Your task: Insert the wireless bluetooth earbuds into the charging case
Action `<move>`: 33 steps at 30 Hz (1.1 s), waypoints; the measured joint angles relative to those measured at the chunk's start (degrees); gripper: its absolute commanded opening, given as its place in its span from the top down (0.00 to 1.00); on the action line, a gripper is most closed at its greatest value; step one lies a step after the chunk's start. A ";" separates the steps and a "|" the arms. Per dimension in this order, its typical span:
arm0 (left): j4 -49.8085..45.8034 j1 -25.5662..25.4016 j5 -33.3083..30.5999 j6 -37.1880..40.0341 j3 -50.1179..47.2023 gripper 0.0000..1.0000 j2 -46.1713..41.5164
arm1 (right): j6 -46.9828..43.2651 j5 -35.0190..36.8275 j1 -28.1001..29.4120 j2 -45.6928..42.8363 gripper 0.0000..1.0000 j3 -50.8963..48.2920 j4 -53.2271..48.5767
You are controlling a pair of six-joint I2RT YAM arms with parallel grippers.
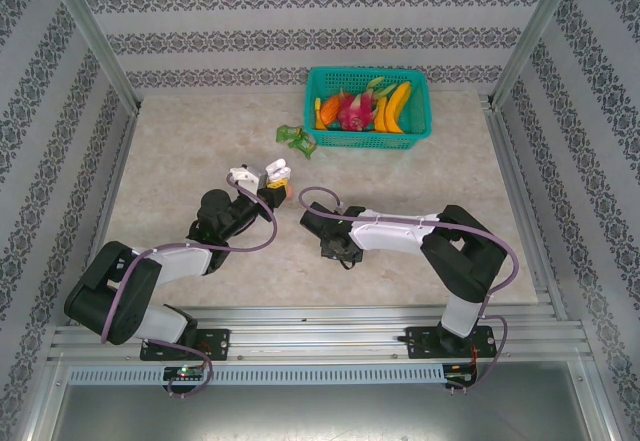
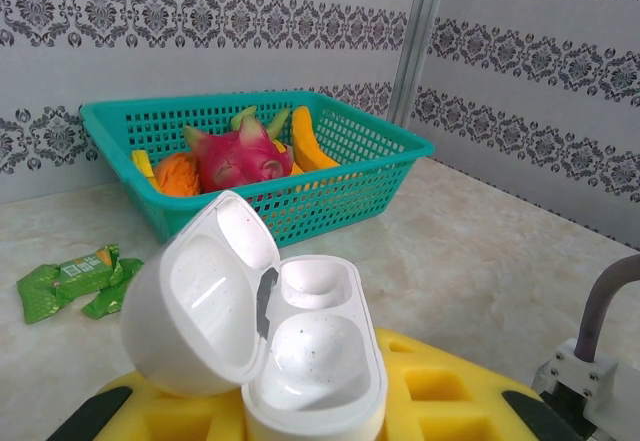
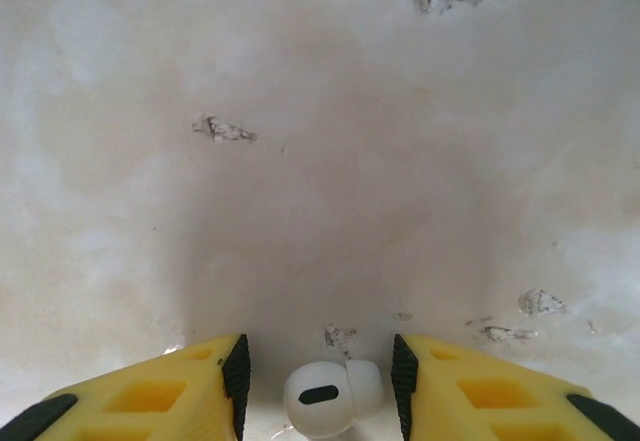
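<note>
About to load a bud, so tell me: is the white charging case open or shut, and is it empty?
Open and empty: the charging case has its lid swung back, and both wells are bare.

Top cam: high, behind the arm bases [image 1: 180, 346], tilted down and forward, covers the whole worktop [image 1: 200, 161] up to the back wall [image 1: 300, 21]. Left wrist cam: low behind the left fingers [image 2: 450, 391], near-level, facing the basket [image 2: 400, 151] well beyond them; top view shares that basket. Right wrist cam: straight down, close over the worktop, right fingers [image 3: 150, 396] at bottom edge.
</note>
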 measured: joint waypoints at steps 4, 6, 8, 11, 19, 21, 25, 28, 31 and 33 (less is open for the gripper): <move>0.02 0.00 0.00 -0.02 0.00 1.00 0.00 | 0.00 0.26 0.00 0.00 0.62 0.00 -0.39; 0.02 0.00 0.02 -0.02 0.00 1.00 0.00 | 0.00 0.42 0.00 0.00 0.65 0.00 -0.50; 0.02 0.00 0.00 -0.04 0.00 1.00 0.00 | 0.00 0.46 0.00 0.00 0.67 0.00 -0.66; 0.02 0.00 0.00 -0.09 0.00 1.00 0.00 | 0.00 0.50 0.00 -0.02 0.70 0.00 -0.79; 0.02 0.00 0.00 -0.48 0.00 1.00 0.00 | 0.00 0.68 0.00 -0.46 0.74 -0.33 -0.20; 0.02 0.00 0.00 -0.61 0.00 1.00 0.00 | 0.02 0.68 0.00 -1.07 0.74 -0.96 0.39; 0.02 0.00 0.02 -0.66 0.00 1.00 0.04 | 0.04 1.16 0.00 -3.58 0.75 -2.73 2.01; 0.02 0.00 0.04 -0.66 0.00 1.00 0.04 | 0.07 2.16 -0.02 -6.80 0.75 -4.50 3.41; 0.02 0.00 0.26 -0.66 0.00 1.00 0.09 | 0.07 3.13 -0.07 -10.14 0.75 -6.29 4.68; 0.02 0.00 0.61 -0.66 0.00 1.00 0.13 | 0.02 3.72 -0.28 -12.37 0.76 -7.26 5.51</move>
